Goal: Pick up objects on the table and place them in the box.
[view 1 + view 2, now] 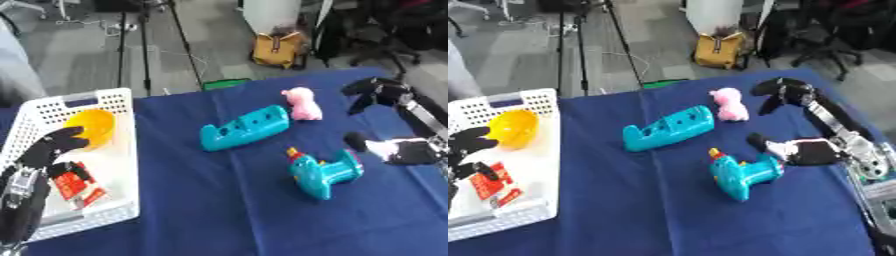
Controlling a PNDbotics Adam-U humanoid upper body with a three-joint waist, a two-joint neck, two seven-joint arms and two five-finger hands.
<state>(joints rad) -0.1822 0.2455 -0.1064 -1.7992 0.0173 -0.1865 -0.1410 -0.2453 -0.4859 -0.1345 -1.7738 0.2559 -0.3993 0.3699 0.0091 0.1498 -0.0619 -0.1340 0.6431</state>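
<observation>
Right robot hand point(802, 151) raised well above the surface point(227, 210), fingers relaxed and spread, grasping nothing, tips clear of the teal toy drill point(322, 173). Drill lying on its side near the middle of the blue cloth. Teal holder with holes point(246, 127) farther back, pink plush pig point(302, 103) behind it, both apart from the hand. Left robot hand point(48, 147) released, fingers loosely bent over the white perforated box point(109, 100) at left; yellow bowl point(90, 128) and red packet point(77, 184) inside. Beyond: grey floor, tripod legs, yellow bag point(278, 49), black chairs.
</observation>
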